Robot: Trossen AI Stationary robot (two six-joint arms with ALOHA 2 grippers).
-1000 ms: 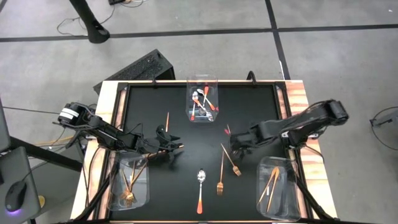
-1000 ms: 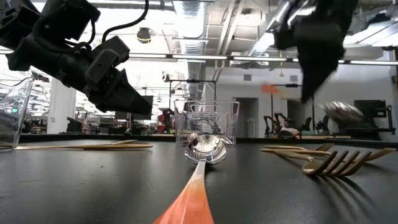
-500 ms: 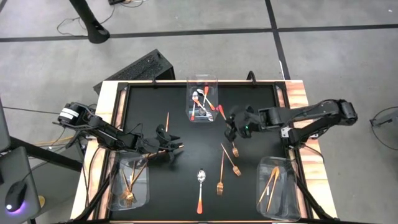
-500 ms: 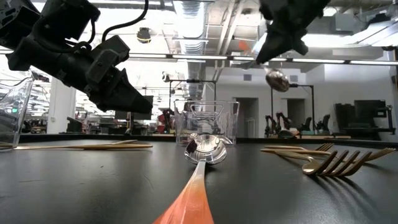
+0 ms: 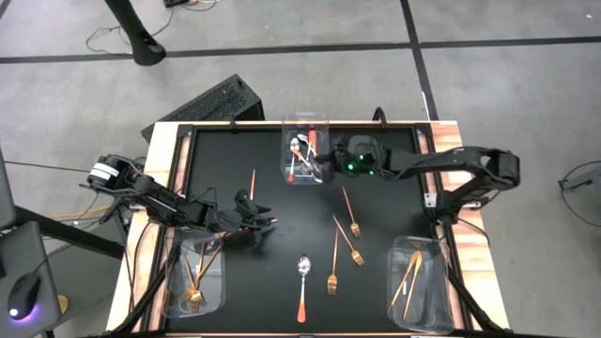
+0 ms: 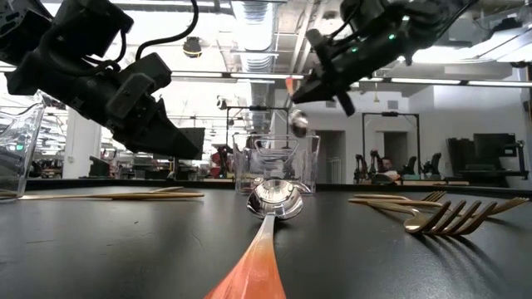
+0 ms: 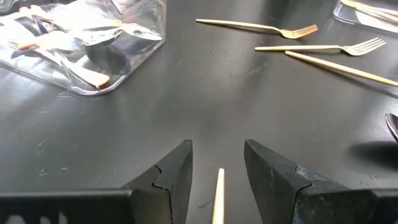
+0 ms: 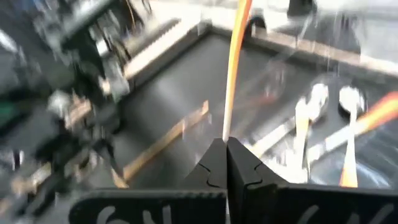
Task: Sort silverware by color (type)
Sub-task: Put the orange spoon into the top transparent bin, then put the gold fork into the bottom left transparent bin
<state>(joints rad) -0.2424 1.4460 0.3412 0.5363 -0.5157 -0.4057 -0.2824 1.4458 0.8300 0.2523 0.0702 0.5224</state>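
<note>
My right gripper [image 5: 327, 167] is shut on a spoon with an orange handle [image 8: 231, 74], in the air beside the clear far bin [image 5: 305, 150], which holds several spoons. The spoon's silver bowl [image 6: 298, 124] hangs over that bin in the low view. My left gripper [image 5: 269, 223] is open and low over the black mat. A thin gold stick [image 7: 218, 196] lies between its fingers, untouched. Loose on the mat are three gold forks [image 5: 349, 242], a spoon [image 5: 302, 286] and another gold stick [image 5: 252, 183]. My right gripper pinches the spoon's orange handle [image 8: 227, 127] between its two shut fingers. The handle's free end sticks out past the fingertips. The bowl hangs lower on the other side. The spoon is lifted clear of the mat, tilted.
A clear bin at the near left [image 5: 194, 272] holds gold forks. A clear bin at the near right [image 5: 420, 272] holds gold sticks. The mat's raised wooden border [image 5: 160, 188] runs around it. The bare mat between the arms [image 5: 300, 221] is free.
My right gripper has gone up and toward the table's far edge and left, from the mat's right middle to the far bin, carrying the spoon lifted clear. My left gripper has kept still.
</note>
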